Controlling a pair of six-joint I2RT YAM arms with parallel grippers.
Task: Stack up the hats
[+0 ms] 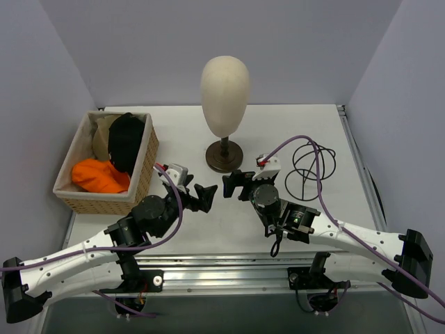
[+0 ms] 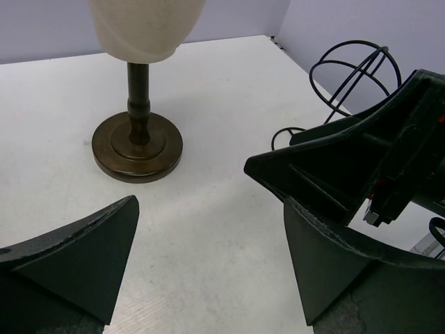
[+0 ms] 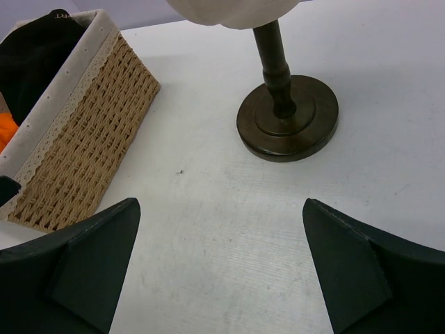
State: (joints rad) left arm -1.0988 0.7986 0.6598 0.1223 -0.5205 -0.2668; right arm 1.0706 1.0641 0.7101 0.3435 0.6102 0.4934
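Black cap, orange hat and tan cap heaped in basket at worktop's left edge; pink hat unseen. Left jaws and right jaws wide, empty, nearly touching mid-worktop. Risks: arms clash, reach snags basket wall, pinch takes two hats, elbow tips head form.

You can read no text, label or number here; the black fabric cap in the woven wicker basket shows no legible lettering.

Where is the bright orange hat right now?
From above, the orange hat sits inside the wicker basket on the left, at its near end, next to the black hat.
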